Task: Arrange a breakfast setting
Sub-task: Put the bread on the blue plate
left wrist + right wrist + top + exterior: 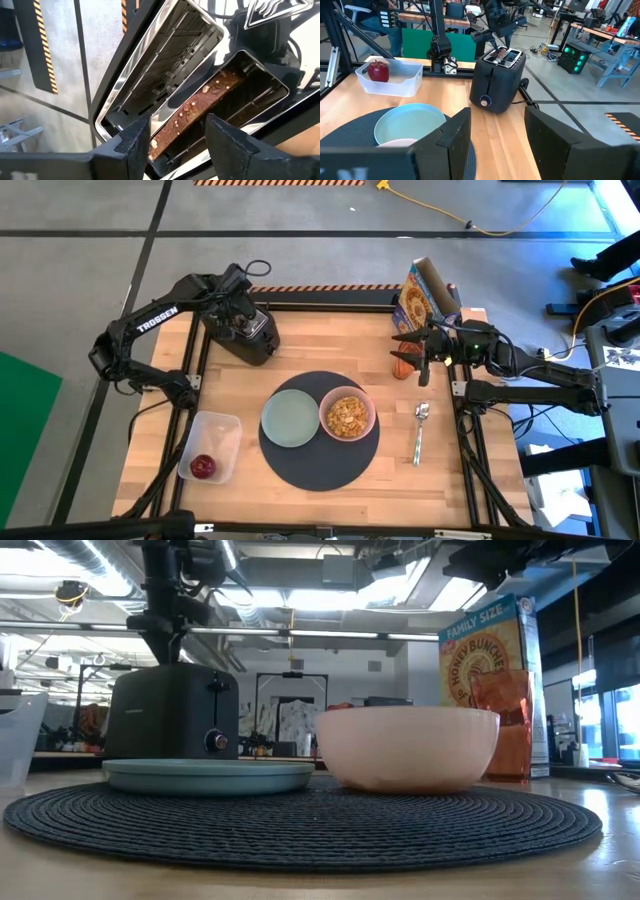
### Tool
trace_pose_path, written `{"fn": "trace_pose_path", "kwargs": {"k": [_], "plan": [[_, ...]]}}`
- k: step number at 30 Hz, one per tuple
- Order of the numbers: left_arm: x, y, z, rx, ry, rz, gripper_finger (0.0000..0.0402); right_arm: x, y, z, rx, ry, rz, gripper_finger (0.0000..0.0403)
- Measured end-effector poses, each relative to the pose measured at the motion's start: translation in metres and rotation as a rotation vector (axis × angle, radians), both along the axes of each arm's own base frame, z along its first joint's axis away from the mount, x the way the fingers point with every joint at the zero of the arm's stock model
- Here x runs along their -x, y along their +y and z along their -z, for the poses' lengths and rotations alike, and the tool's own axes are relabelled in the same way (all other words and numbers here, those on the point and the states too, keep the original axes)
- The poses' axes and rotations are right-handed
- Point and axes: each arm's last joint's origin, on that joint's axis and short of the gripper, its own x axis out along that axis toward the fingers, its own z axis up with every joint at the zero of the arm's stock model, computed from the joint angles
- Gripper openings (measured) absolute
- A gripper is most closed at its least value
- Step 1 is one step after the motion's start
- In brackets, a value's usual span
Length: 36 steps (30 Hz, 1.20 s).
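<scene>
1. Down in the toaster's [243,330] right-hand slot, seen in the left wrist view: toast [192,110], seeded crust up, sunk between the slot walls, with the left gripper [177,132] poised right over it, fingers parted either side of the slice, touching nothing.
2. At 10 o'clock on the table in the high view: that toaster, with the left arm reaching over it from the rim.
3. At table centre: round dark mat [320,430], carrying green plate [291,418] at 9 o'clock and pink bowl [347,416] of cereal at 3 o'clock, rims touching or nearly so.
4. At 3 o'clock beside the mat: spoon [420,432], lying on bare wood.
5. At 8 o'clock: clear tub [220,432] holding a red fruit [203,467].
6. At 1 o'clock: right gripper [408,345] hovering, fingers apart and empty in its wrist view, just beside an orange cup [401,366] and a cereal box [425,295].
7. Likely step in hand: lifting the toast out for the plate. Best done by going straight down, centred on the slice, pinching only the crust, and pulling up in line with the slot to avoid snagging the wire guides.
8. Hard to tell: how much crust stands clear of the slot rim; far end of the slice lost in shadow. Cup mostly covered by the right arm from above. Spoon and fruit absent from the low view.
</scene>
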Motion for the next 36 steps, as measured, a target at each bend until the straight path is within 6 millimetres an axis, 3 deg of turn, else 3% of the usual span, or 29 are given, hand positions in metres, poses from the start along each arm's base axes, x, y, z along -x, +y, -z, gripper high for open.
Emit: {"fn": "trace_pose_path", "kwargs": {"k": [7,15,36], "plan": [[0.000,0.000,0.000,0.004,-0.004,0.000,0.0151,0.000,0.000,0.000,0.000,0.002,0.000,0.0174],[0.003,0.001,0.018,0.022,0.019,-0.016,0.0151,0.000,0.000,0.001,-0.002,0.008,0.000,0.0174],[0.003,-0.008,0.018,0.013,0.069,0.006,0.0118,0.000,-0.001,0.001,0.002,0.009,0.027,0.0174]]}}
